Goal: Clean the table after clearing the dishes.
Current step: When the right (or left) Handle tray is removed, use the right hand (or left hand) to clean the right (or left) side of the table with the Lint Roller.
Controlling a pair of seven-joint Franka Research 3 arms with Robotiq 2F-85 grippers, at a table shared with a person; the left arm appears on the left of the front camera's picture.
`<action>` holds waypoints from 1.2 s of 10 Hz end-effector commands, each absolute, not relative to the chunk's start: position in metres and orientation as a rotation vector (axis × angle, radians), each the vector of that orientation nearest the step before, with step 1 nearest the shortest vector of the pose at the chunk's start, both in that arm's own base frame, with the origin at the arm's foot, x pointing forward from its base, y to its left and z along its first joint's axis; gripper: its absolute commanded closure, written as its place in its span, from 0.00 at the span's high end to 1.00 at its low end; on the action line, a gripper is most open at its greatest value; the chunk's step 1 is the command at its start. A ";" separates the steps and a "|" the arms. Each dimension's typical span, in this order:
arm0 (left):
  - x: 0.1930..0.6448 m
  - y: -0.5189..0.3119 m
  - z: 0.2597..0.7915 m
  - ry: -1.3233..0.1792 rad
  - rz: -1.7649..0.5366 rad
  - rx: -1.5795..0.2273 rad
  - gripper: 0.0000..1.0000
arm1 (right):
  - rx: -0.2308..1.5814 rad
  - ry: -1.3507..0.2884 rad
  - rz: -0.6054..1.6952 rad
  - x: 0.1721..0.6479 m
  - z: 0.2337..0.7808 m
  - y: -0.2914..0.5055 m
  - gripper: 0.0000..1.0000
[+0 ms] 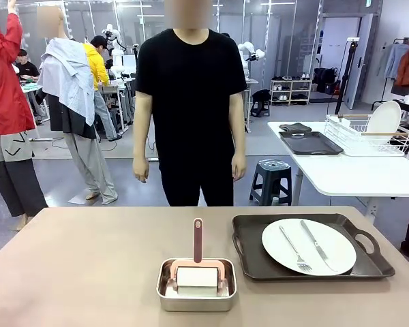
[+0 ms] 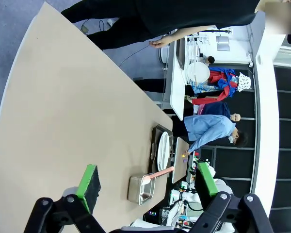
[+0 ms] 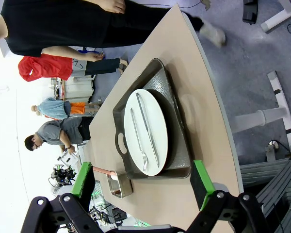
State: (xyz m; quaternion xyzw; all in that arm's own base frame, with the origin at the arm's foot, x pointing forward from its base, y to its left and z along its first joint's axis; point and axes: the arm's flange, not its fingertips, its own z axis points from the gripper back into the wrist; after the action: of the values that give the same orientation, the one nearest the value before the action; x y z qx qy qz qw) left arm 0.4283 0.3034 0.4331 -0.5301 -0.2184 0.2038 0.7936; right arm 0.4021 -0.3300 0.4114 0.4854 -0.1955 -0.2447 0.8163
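Beige table (image 1: 88, 272) is carrying one dark tray (image 1: 249, 259) on its right part, with white plate (image 1: 279, 255), fork (image 1: 294, 250) and knife (image 1: 317, 245) lying loose on it. Both left gripper (image 2: 146, 180) and right gripper (image 3: 141, 178) are hanging above, jaws apart and empty. Tilting the tray while lifting is probably risking sliding cutlery; the roller pan (image 1: 196, 285) nearby could be bumped.

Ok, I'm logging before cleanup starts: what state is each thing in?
Dark brown rectangular tray: on beige table, loaded.
Round white plate: metal fork and knife lying on it.
Pink-handled roller: resting in small steel pan.
Left gripper: fingers open, empty.
Right gripper: fingers open, empty.
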 end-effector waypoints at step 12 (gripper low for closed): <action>0.426 0.308 0.435 -0.460 0.426 -1.147 1.00 | 1.038 -0.420 -0.522 0.401 0.413 -0.329 1.00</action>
State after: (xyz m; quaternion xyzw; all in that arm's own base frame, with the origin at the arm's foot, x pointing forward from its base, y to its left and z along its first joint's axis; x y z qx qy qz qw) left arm 0.4283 0.3034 0.4331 -0.5301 -0.2184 0.2038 0.7936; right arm 0.4021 -0.3300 0.4114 0.4854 -0.1955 -0.2447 0.8163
